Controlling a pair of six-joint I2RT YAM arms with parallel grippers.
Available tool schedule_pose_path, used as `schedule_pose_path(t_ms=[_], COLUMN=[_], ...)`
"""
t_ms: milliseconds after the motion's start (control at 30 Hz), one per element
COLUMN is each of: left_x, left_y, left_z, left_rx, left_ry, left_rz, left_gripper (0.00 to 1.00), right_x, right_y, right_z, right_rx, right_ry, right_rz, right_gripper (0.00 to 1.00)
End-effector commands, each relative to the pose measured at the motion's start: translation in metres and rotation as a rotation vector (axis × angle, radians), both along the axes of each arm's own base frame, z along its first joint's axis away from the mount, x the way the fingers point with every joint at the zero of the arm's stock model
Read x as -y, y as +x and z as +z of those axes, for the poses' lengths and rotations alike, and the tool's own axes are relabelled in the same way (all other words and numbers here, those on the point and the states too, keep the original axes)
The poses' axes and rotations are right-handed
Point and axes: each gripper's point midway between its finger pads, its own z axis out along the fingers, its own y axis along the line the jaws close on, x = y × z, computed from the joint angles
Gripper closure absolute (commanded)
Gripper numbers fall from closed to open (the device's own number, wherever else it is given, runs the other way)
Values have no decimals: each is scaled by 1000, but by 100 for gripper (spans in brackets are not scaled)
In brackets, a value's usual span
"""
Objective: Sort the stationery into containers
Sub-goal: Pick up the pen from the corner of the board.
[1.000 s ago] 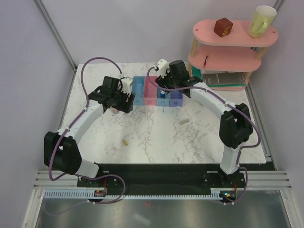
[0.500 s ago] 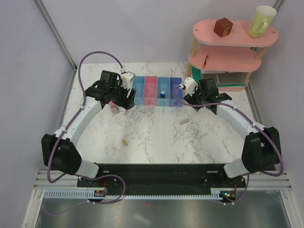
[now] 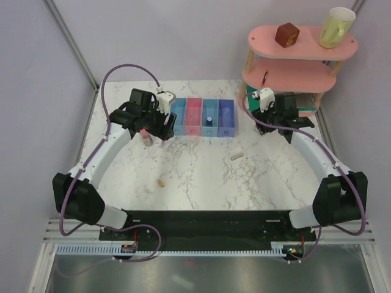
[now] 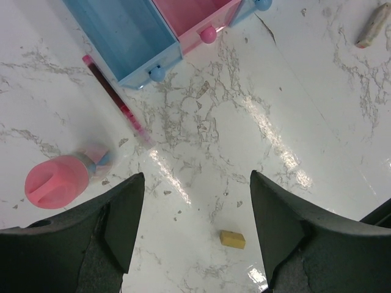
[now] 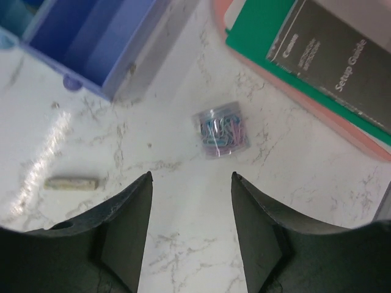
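The four joined bins (image 3: 203,117) stand at the back middle. A tiny blue cylinder (image 3: 209,120) stands in the third, light blue bin. My left gripper (image 3: 157,127) is open and empty, left of the bins. In the left wrist view (image 4: 197,177) it hangs over bare table, with the pink cylinder (image 4: 58,180) to its left, the red pen (image 4: 116,101) lying beside the light blue bin (image 4: 125,30), and a beige piece (image 4: 233,239) below. My right gripper (image 5: 191,176) is open and empty, just short of the clear tub (image 5: 221,133) of paper clips.
The pink tiered shelf (image 3: 293,73) stands at the back right with a brown cube (image 3: 286,35) and a yellow mug (image 3: 336,26) on top. A green booklet (image 5: 324,55) lies under it. Another beige piece (image 3: 236,156) lies in front of the bins.
My right gripper has swung right, from over the bins to the foot of the shelf. My left gripper has risen a little and shifted slightly back, staying near the pink cylinder.
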Motion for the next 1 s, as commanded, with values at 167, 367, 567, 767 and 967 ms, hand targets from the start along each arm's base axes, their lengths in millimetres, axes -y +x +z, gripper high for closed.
schedule_pose_path(t_ms=[167, 367, 567, 767, 967], left_x=[6, 5, 4, 10, 9], left_y=[-2, -4, -4, -2, -3], left_z=[26, 29, 27, 27, 27], left_rx=[64, 74, 71, 59, 62], left_ry=[-13, -12, -5, -20, -15], left_rz=[-51, -51, -54, -59, -61], left_gripper=[23, 23, 23, 23, 23], right_x=[-34, -39, -27, -14, -9], right_y=[55, 77, 86, 97, 104], right_z=[102, 108, 116, 116, 106], right_rx=[61, 55, 109, 155, 160], right_ry=[518, 597, 597, 616, 612], right_rz=[-189, -238, -305, -395, -440], right_gripper=[39, 43, 47, 46, 43])
